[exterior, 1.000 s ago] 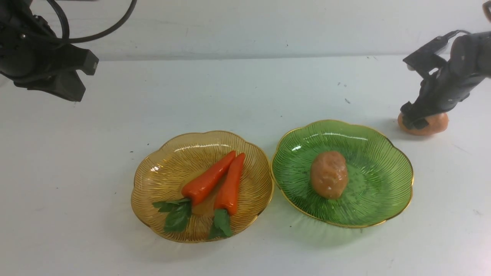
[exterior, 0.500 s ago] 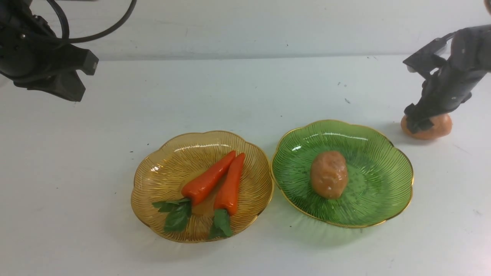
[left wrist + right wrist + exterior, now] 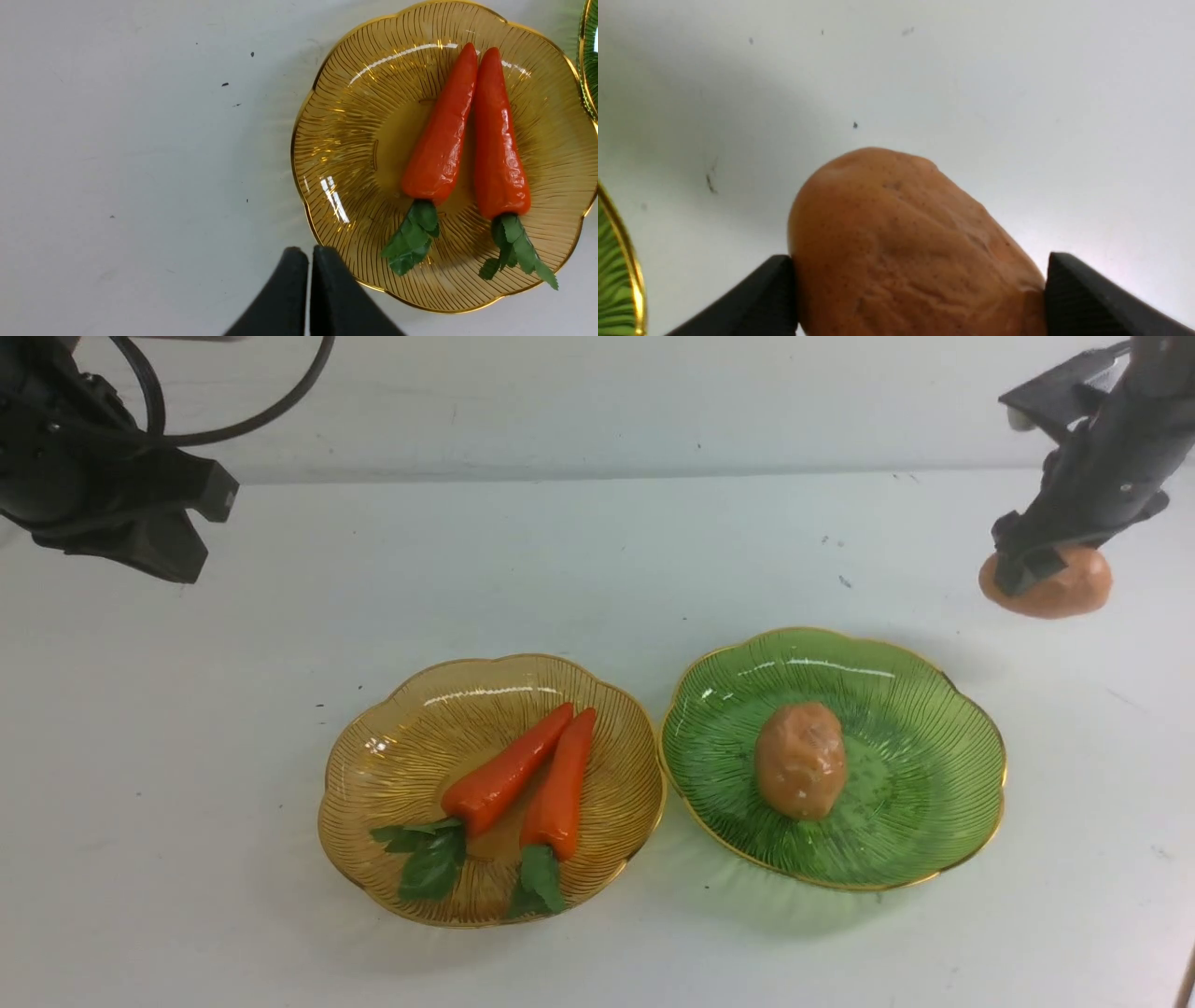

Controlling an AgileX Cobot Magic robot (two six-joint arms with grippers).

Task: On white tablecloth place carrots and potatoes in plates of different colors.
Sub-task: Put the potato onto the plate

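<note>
White tablecloth (image 3: pixel 560 551) lies open between gripped potato (image 3: pixel 1064 590) and green plate's (image 3: pixel 920 683) rim.

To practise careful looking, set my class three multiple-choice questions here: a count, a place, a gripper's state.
1. How many potatoes lie in the green plate? A none B one C two
2. The carrots lie A in the green plate B in the amber plate C one in each
3. The right gripper is A open, empty B shut on a carrot C shut on a potato
Key: B, a lone potato sits there; B, both share the amber plate; C, its jaws clamp the potato.
</note>
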